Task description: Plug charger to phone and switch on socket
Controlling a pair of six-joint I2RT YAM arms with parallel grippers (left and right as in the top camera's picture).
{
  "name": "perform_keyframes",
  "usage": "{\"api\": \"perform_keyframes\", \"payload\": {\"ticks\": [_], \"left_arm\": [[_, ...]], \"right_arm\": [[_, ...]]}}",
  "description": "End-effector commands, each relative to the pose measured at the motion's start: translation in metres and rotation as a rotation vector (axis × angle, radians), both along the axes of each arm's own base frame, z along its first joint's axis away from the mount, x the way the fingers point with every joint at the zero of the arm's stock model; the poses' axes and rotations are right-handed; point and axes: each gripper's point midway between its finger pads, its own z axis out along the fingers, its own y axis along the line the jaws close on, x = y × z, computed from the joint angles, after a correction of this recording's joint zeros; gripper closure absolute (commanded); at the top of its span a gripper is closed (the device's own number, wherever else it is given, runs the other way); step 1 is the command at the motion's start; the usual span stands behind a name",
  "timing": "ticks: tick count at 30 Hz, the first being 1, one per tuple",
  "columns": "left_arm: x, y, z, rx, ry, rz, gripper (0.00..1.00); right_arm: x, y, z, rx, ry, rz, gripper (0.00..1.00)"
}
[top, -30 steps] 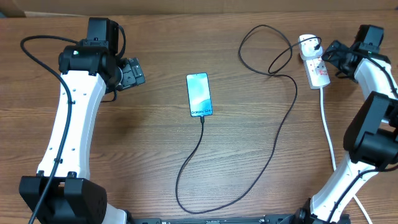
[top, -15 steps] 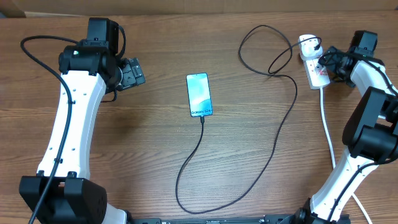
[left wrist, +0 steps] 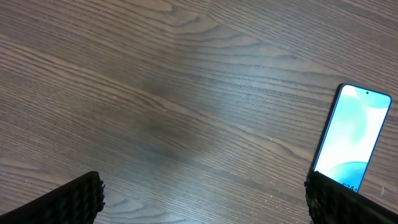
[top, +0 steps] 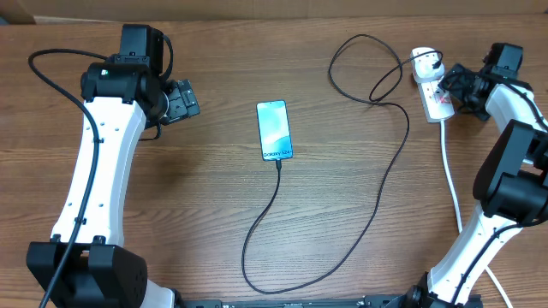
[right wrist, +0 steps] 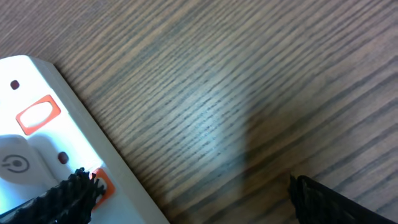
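A brown wood-grain tabletop [top: 197,214] fills every view. Nearest the robot's bases, the long, thin black charger cable [top: 277,178] bends in a wide curve close to the near edge. One run climbs from that curve to the near short edge of the slim rectangular phone with a black frame and light blue screen [top: 274,130]. The phone lies flat and face up about mid-table. The cable's tip meets that edge, but whether it is fully seated cannot be told.

The other run sweeps out to the right, curls in a loose loop at the far side and ends at a white plug [top: 427,59].

Past the phone and well apart to its left hangs the left gripper [top: 184,100], on its white arm. Its jaws are spread wide with nothing between them. Its wrist view shows ribbed black fingers [left wrist: 74,199] in the lower corners, with bare wood between them and the phone at the right.

Far right lies the small white elongated socket block with red switch marks [top: 438,96]. The plug sits in its far end, and its thick white cord [top: 449,171] trails toward the near edge. The right gripper [top: 454,83] sits just beside the block, jaws wide and empty. In its wrist view one finger [right wrist: 62,199] overlaps the block's edge by a red switch [right wrist: 37,115], though contact cannot be told.
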Motion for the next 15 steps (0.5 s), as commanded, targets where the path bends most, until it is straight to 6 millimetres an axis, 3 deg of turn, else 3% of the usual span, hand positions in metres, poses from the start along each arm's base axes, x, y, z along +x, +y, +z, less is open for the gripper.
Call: {"api": "perform_keyframes", "payload": {"ticks": [1, 15], "left_arm": [[0.0006, 0.0032, -0.0016, 0.015, 0.003, 0.016, 0.00], [0.0005, 0.0032, -0.0016, 0.015, 0.003, 0.016, 0.00]], "right_arm": [[-0.0038, 0.0145, -0.0137, 0.036, 0.036, 0.044, 0.00], [-0.0017, 0.0213, -0.0131, 0.057, 0.026, 0.087, 0.00]]}}
